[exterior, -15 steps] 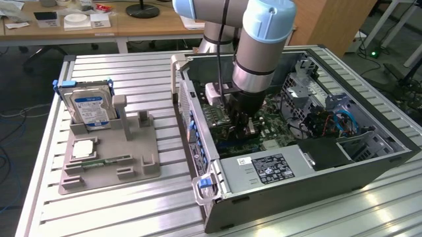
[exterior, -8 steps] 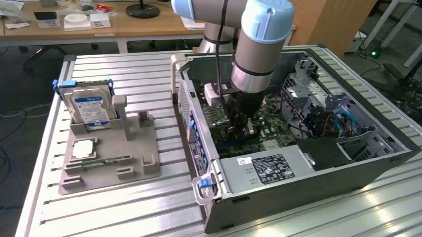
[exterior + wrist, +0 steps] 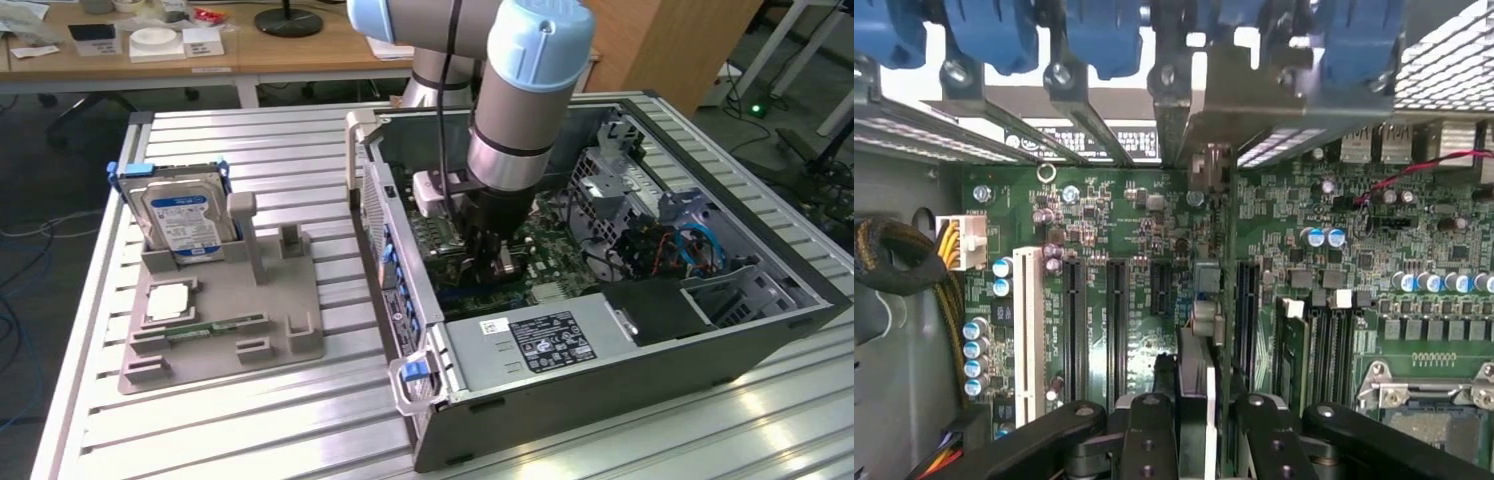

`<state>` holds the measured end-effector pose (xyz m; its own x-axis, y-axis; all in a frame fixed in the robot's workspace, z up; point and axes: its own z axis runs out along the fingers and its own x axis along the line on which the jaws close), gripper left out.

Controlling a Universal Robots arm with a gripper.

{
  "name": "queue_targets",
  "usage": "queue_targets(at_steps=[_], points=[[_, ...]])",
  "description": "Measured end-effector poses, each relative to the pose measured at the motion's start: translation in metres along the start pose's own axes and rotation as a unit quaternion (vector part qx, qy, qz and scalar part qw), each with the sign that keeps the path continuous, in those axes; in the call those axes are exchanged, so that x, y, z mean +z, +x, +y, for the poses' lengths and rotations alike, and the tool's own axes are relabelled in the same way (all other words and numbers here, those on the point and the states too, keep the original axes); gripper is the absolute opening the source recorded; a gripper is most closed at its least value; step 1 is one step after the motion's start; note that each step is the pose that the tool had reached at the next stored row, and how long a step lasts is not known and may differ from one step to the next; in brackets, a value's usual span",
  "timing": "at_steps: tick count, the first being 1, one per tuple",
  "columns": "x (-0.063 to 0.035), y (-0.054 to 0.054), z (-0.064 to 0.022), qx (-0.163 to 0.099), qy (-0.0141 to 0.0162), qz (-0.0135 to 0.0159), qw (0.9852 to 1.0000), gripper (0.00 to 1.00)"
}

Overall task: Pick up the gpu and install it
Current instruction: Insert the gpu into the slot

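Install step in hand: the pincer (image 3: pixel 1197 428), partly closed on the gpu (image 3: pixel 1201 350), holds it edge-down inside the case (image 3: pixel 601 385) over the motherboard (image 3: pixel 1134 215) slots, and seating it calls for dead-square alignment and a straight push.

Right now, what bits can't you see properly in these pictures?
- Wrist view: the gpu is edge-on, so its faces are hidden; the tool holding it is cut off by the picture's edge.
- Exterior view: the arm hides where the gpu meets the motherboard.
- Exterior view: the power supply label has print too small to read.
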<state>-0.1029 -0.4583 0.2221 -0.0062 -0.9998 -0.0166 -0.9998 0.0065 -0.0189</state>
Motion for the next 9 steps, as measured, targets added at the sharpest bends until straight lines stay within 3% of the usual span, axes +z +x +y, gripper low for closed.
queue_targets(at_steps=[9], points=[[0.0002,-0.0001,0.0012,0.0,0.0003,-0.0002,1.0,0.27]])
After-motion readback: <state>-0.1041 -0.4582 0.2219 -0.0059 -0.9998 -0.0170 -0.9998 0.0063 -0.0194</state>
